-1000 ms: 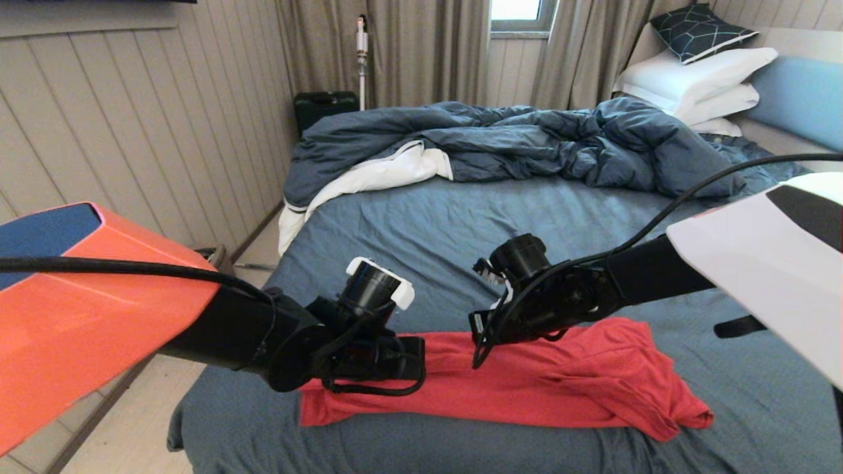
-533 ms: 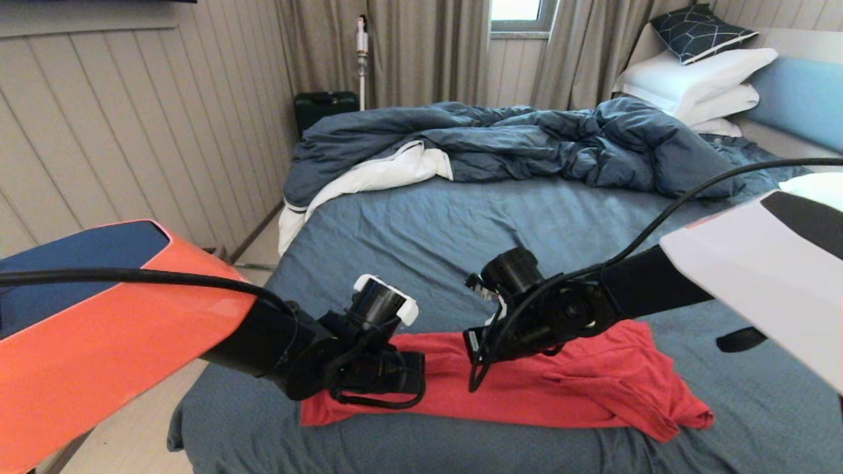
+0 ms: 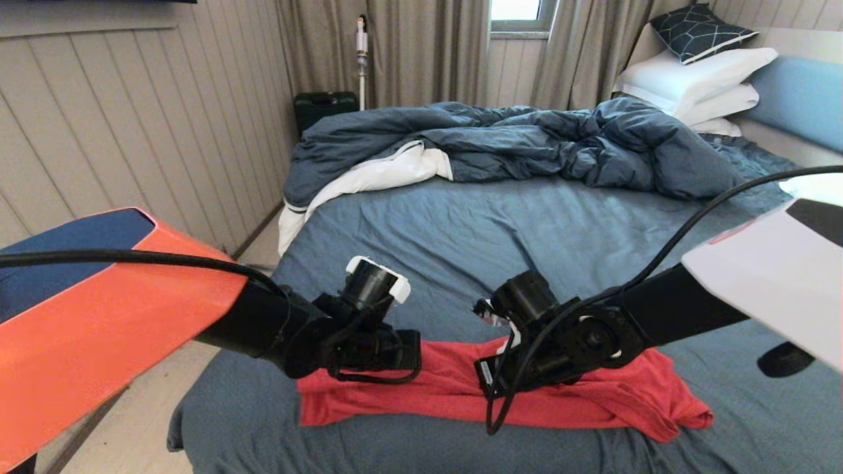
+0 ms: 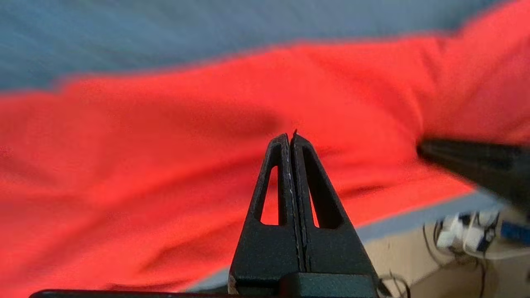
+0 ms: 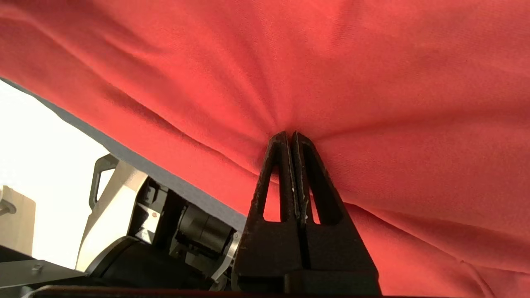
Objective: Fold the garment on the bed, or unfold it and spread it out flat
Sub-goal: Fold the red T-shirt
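The garment (image 3: pixel 448 395), a bright red T-shirt, lies as a long creased band across the near edge of the bed (image 3: pixel 461 237); no lettering shows. My left gripper (image 4: pixel 290 134) is shut over the band's left part, with red cloth (image 4: pixel 165 145) behind its tips and nothing visibly between them. In the head view it sits at the shirt's left end (image 3: pixel 411 352). My right gripper (image 5: pixel 289 133) is shut near the band's middle (image 3: pixel 490 378). Creases in the fabric (image 5: pixel 372 82) run together at its tips, so it pinches the shirt.
A rumpled dark blue duvet (image 3: pixel 527 145) with white lining fills the far half of the bed. White pillows (image 3: pixel 698 79) and a blue headboard (image 3: pixel 800 99) are at the far right. A panelled wall and floor strip (image 3: pixel 132 428) run along the left.
My right arm has come down and nearer, and the shirt's raised right part has sunk flatter onto the sheet. The left gripper dipped, then rose slightly, staying at the left end.
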Controlling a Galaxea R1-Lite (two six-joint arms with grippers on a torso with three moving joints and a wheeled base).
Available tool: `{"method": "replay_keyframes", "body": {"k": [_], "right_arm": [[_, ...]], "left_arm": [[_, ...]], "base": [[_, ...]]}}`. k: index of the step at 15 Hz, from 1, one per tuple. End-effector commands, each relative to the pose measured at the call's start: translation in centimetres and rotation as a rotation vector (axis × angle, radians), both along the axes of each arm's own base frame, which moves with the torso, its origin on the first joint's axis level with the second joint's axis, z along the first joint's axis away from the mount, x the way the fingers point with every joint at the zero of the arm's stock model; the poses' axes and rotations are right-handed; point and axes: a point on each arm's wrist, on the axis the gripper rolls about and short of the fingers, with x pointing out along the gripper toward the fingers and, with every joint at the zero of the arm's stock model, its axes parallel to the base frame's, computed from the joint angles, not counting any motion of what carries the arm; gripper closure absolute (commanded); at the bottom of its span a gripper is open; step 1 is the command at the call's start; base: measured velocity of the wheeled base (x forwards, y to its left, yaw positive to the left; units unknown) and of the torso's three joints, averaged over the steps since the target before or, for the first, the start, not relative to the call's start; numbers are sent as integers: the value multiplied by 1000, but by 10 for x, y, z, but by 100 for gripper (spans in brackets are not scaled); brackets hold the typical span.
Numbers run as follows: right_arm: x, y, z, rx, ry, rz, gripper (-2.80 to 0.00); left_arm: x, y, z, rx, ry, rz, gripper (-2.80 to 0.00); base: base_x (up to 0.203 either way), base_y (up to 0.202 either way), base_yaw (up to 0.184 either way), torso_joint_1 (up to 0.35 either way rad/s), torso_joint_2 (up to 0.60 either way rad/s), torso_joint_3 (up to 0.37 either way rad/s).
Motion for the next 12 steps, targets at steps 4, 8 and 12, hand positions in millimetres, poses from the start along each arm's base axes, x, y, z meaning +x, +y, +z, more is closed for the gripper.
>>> {"method": "replay_keyframes", "body": {"k": [4, 8, 12], "right_arm": [[2, -2, 1, 6, -9, -8, 0], [6, -3, 6, 16, -27, -15, 0], [11, -8, 7, 20, -32, -33, 0]], "left_arm": [[1, 2, -4, 4, 9, 7, 0], [-5, 8, -11, 24, 34, 8, 0], [-13, 15, -22, 40, 57, 5, 0]], "base": [[0, 0, 0, 0, 0, 0], [0, 0, 0, 0, 0, 0], [0, 0, 0, 0, 0, 0]]}}
